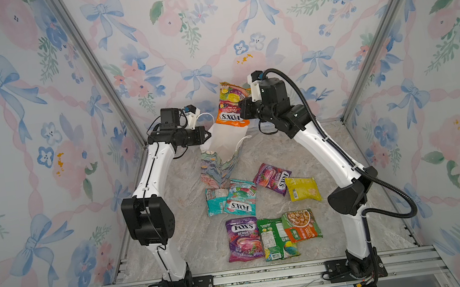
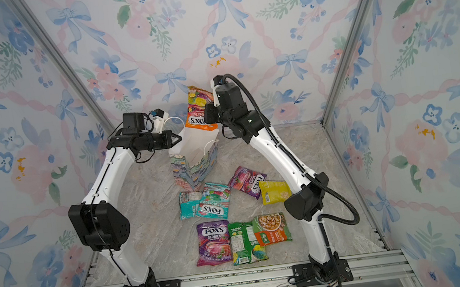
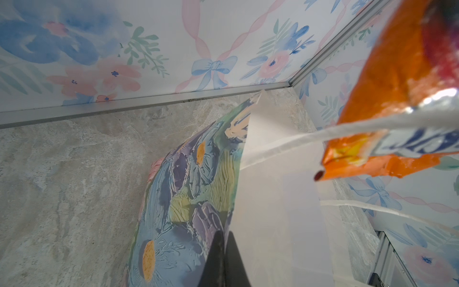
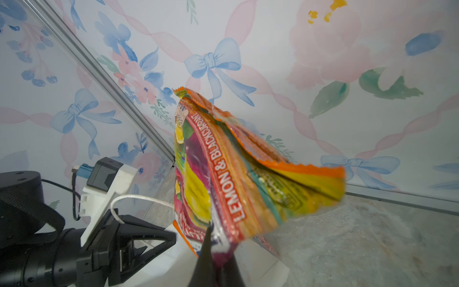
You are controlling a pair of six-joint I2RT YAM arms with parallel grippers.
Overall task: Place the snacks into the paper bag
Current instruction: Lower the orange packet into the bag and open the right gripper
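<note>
Our left gripper (image 1: 207, 135) is clamped on the rim of the paper bag (image 1: 219, 166), spreading its mouth. Our right gripper (image 1: 244, 110) pinches the orange FOX'S packet (image 1: 231, 102) just above that mouth. We should centre it over the opening, lower it inside, then let go.

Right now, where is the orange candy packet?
In both top views the orange packet hangs near the back wall, pinched by the right hand above the paper bag.

Marbled grey tabletop (image 1: 202, 243); floral bow-print walls (image 1: 10, 117) around; aluminium rail (image 1: 269, 276) along front edge.
</note>
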